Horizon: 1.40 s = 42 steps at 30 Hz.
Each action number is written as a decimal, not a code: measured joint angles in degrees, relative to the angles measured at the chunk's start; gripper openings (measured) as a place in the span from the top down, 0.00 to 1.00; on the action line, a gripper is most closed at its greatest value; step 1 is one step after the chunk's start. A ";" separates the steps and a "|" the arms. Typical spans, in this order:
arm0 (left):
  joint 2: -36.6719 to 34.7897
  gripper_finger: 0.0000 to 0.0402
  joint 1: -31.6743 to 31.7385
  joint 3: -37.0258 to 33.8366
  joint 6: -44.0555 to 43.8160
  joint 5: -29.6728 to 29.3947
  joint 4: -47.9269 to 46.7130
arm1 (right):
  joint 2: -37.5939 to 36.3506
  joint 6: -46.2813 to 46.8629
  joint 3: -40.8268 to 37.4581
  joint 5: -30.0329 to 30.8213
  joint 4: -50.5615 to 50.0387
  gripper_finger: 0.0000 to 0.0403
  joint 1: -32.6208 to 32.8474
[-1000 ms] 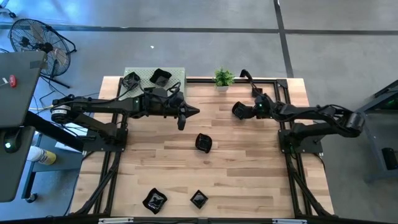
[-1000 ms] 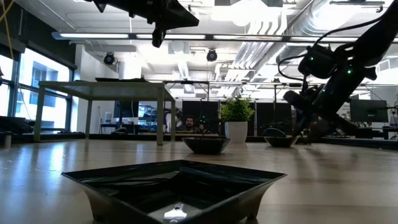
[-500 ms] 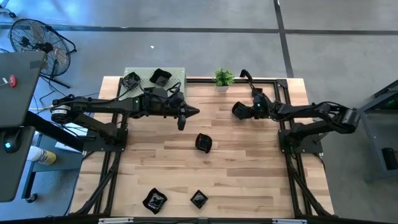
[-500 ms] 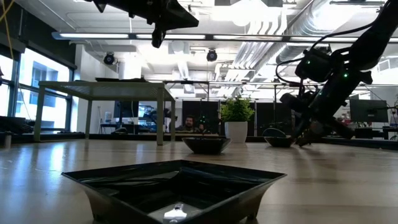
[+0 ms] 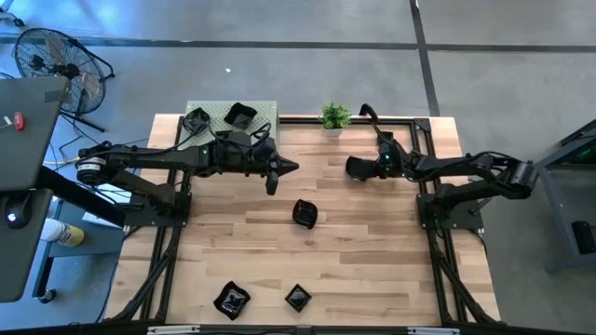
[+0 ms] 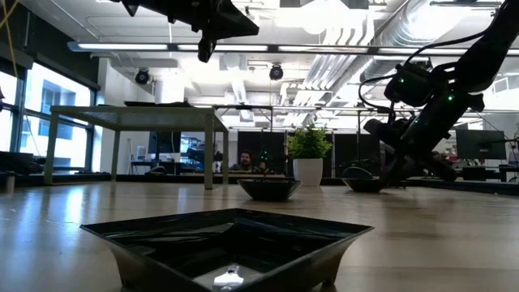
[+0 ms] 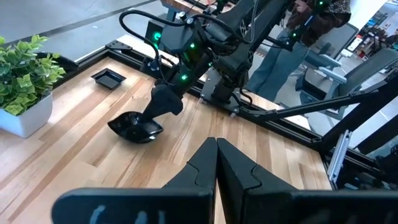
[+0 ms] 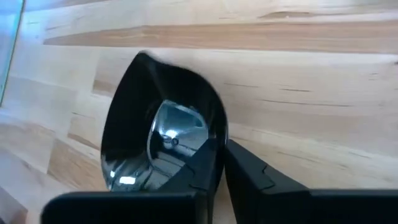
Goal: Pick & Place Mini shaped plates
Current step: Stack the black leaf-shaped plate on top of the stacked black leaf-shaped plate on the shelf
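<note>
- Nearest the front edge of the wooden surface (image 5: 372, 261) lie two mini shaped plates: a wavy-edged plate (image 5: 231, 301) and, just beside it, a small square plate (image 5: 297, 298). One of these fills the foreground of the low view, though which one cannot be told.
- Farther in, near the middle of the surface, sits a rounded plate (image 5: 304, 213), apart from both arms and with bare wood all around it.
- Beyond that, the left end effector (image 5: 285, 168) hangs above the surface with nothing in it; the left wrist view shows its fingers (image 7: 200, 167) pressed together.
- At about the same depth on the other side, the right end effector (image 5: 365, 167) is down at the surface, pinching the rim of a glossy round plate (image 5: 355, 167); in the left wrist view that plate (image 7: 135, 127) sits tilted, one edge raised.
- Just past it stands a small green potted plant (image 5: 334, 116) at the far edge, near the gripped plate but not touching it.
- A further square plate (image 7: 108, 77) lies by the far frame rail, apart from the others.
- At the far left corner a pale green raised stand carries two more plates, a square one (image 5: 239, 114) and another (image 5: 196, 120) beside it.
- A floor fan (image 5: 54, 60) stands off the surface, beyond that corner.
</note>
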 joint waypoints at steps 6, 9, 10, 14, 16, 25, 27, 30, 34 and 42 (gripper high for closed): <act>0.00 1.00 0.00 0.00 0.11 -0.02 -1.46 | -0.67 -0.04 0.00 -0.30 1.32 0.98 0.12; 0.00 1.00 0.00 0.00 0.40 -0.02 -2.47 | -2.38 -1.29 0.45 -0.40 1.28 0.98 1.00; 0.00 1.00 0.00 0.00 0.63 -0.02 -2.98 | -3.11 -1.53 0.83 -0.50 1.31 0.98 1.47; 0.00 1.00 -0.01 0.02 0.74 -0.02 -3.97 | -5.95 -2.01 2.57 -0.89 1.18 0.97 4.64; 0.00 1.00 0.00 0.02 0.74 -0.02 -5.01 | -6.60 -2.84 4.23 -0.87 1.25 0.97 7.56; -5.48 1.00 -1.71 0.02 5.50 1.48 -13.24 | -3.75 -4.63 18.14 7.79 -7.98 0.97 25.24; -7.54 1.00 -3.06 0.02 6.14 -0.26 -15.65 | -2.43 -4.63 20.62 9.14 -9.37 0.97 28.14; -9.79 1.00 -5.12 0.07 6.14 -2.08 -19.94 | 0.00 -4.63 23.34 9.51 -9.52 0.97 31.85; -10.10 1.00 -8.34 0.07 5.64 -3.65 -24.29 | 4.55 -5.47 27.48 9.49 -10.21 0.97 35.59; -4.73 0.94 -10.31 0.44 1.13 -6.80 -25.58 | 15.92 -13.36 42.90 9.97 -18.92 0.97 37.31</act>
